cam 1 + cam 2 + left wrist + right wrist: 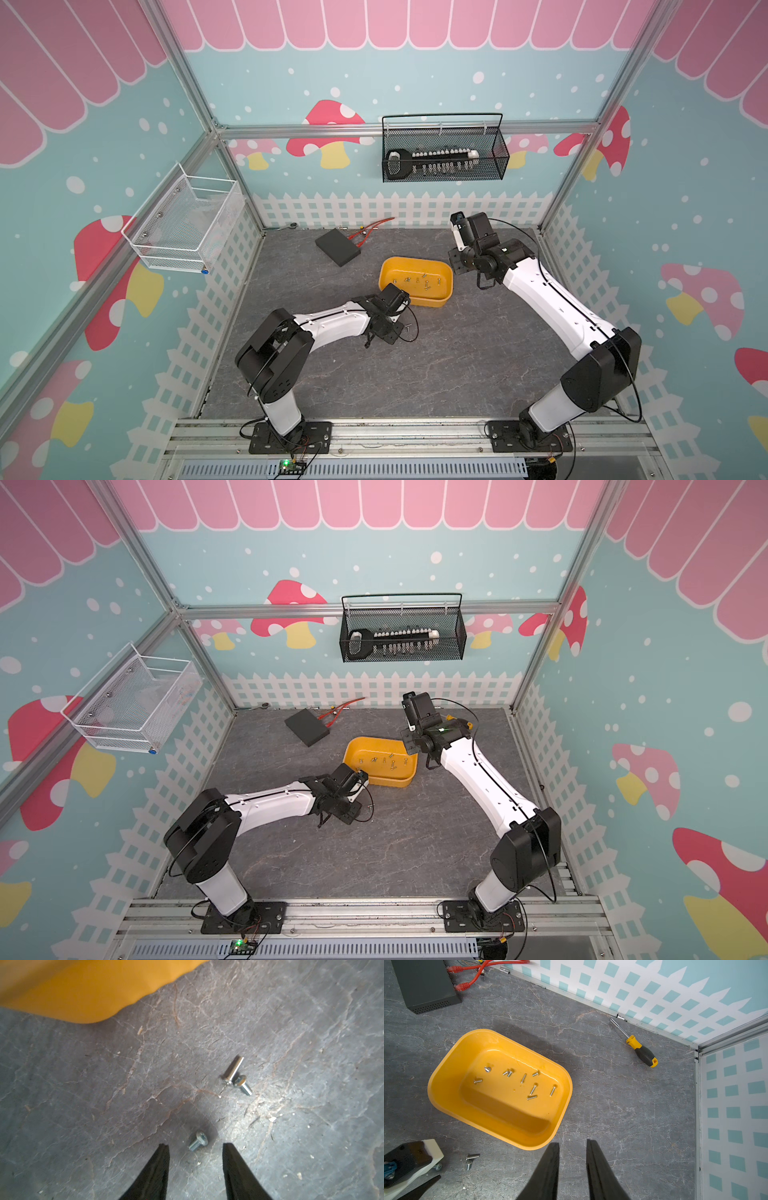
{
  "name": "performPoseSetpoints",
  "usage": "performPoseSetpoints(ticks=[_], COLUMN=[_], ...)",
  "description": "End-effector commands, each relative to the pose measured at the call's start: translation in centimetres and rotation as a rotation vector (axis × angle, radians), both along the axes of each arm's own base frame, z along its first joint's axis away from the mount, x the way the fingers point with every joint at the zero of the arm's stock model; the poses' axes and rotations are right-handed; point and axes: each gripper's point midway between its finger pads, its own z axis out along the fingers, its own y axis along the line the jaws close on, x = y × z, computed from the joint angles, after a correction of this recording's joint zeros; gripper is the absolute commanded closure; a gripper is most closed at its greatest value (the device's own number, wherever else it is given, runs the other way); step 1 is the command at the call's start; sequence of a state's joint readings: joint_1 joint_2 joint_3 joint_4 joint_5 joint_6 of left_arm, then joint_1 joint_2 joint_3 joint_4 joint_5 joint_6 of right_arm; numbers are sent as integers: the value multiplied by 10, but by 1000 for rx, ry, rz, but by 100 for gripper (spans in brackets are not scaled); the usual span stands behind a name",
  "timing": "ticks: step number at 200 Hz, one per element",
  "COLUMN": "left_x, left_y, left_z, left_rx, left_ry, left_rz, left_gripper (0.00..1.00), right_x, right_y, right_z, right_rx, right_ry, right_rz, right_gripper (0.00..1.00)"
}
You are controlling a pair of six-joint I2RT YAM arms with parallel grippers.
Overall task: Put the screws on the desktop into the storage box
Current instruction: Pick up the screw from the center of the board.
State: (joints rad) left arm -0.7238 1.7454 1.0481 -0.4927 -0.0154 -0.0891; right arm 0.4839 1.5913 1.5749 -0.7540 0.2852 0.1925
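Yellow-orange storage box: stands on the desktop between the two arms. In both top views the storage box sits near the middle of the surface.
Screws in the box: about nine silver screws lie loose on its floor, scattered toward one long side.
Lone screw: short and lying flat on the desktop. It sits just ahead of and between the left gripper's tips, touching neither.
Pair of screws: a longer screw and a short screw lie touching at their heads. They are a little beyond the lone screw and near a rounded corner of the storage box.
Left gripper: low over the desktop, just beside the box's near wall. Its jaws are moderately parted and grip nothing.
Right gripper: raised above the desktop beside the box. Only a narrow gap shows between its jaws, with nothing in it.
Screwdriver: yellow-and-black handle, lying near the wall corner and well apart from the box.
Black case: sits at the back of the desktop with red cables plugged in.
Black wire basket: hangs on the back rail and holds a row of bits.
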Motion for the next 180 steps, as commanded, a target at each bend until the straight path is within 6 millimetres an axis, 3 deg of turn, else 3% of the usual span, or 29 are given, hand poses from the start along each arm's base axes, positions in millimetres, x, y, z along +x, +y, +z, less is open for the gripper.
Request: performPoseSetpoints(ticks=[1, 180], left_x=[1, 1], left_y=[-3, -8], left_z=[-3, -16], left_rx=[17, 38], left_ry=[-1, 38], left_rz=[-21, -36], left_gripper=[55, 72], right_x=[-2, 0], right_y=[-2, 0], right_z=[7, 8], right_rx=[20, 30], right_ry=[-18, -21], right_rz=[-1, 10], right_gripper=[71, 71])
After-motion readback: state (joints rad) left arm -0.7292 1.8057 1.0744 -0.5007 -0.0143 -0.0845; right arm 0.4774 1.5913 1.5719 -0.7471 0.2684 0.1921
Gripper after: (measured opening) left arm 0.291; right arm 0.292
